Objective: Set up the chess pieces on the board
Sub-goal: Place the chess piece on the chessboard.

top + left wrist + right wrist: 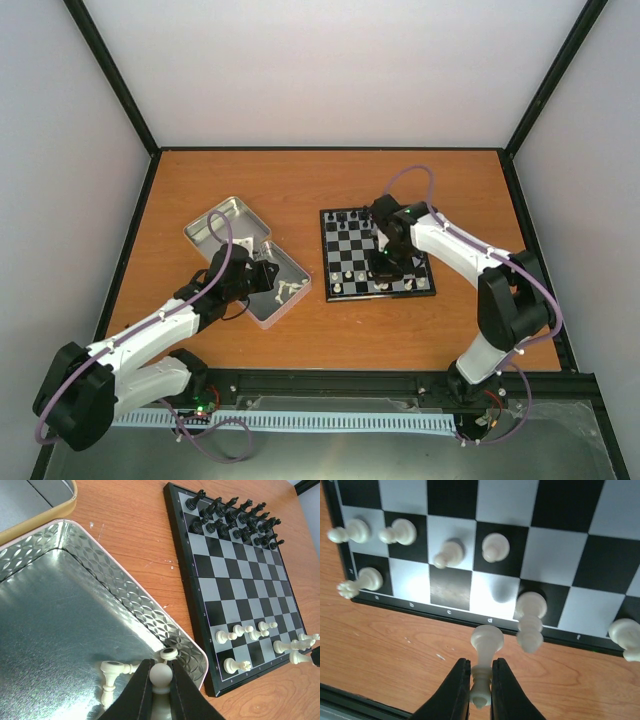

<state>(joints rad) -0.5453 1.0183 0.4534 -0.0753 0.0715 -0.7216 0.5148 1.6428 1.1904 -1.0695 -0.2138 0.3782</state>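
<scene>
The board (378, 252) lies right of centre, with black figures along its far rows (232, 520). Several white chess pieces (243, 630) stand on its near rows, seen close in the right wrist view (496, 546). My left gripper (160, 664) is over the tin and shut on the round head of a white pawn (161, 675). At least three more white pieces (111, 672) lie below it. Above the board's near border, my right gripper (481, 662) is shut on a white bishop-like piece (487, 640), its base pointing at the board.
The silver tin (135, 605) sits left of the board, its corner nearly touching the board's edge. Behind it lies a second tin half (225, 228). Black rails and pale walls bound the wooden table (330, 185).
</scene>
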